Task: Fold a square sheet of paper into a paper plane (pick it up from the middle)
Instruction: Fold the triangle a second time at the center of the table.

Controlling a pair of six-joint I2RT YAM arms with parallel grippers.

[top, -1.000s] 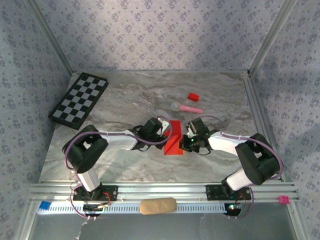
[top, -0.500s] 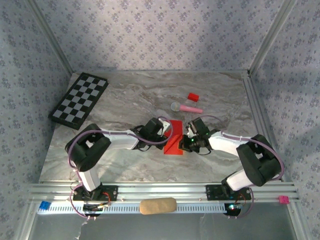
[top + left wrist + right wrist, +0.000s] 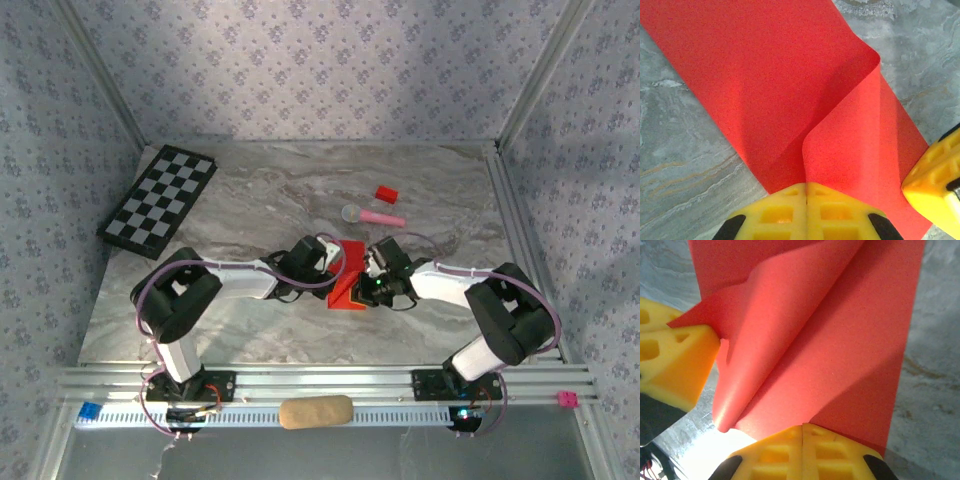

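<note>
The square sheet of paper point(image 3: 349, 278) is bright red and lies partly folded on the marble table, mid-front. One flap point(image 3: 765, 80) curls up over the lower layer point(image 3: 865, 150). My left gripper point(image 3: 334, 262) is at the sheet's left side. Its yellow fingers point(image 3: 785, 210) are shut, and the flap's edge runs into their seam. My right gripper point(image 3: 373, 274) meets the sheet from the right, shut, with the flat lower layer at its seam. Its fingertip point(image 3: 935, 185) rests over the paper's right edge. The left fingers point(image 3: 675, 365) pinch a paper corner.
A checkerboard point(image 3: 158, 197) lies at the back left. A small red block point(image 3: 386, 194) and a pink stick with a grey round head point(image 3: 375, 215) sit just behind the sheet. A tan pad point(image 3: 315, 411) rests on the front rail.
My right gripper has slid a little left, further onto the sheet, and the sheet looks more bunched between the two grippers. The left arm has barely moved.
</note>
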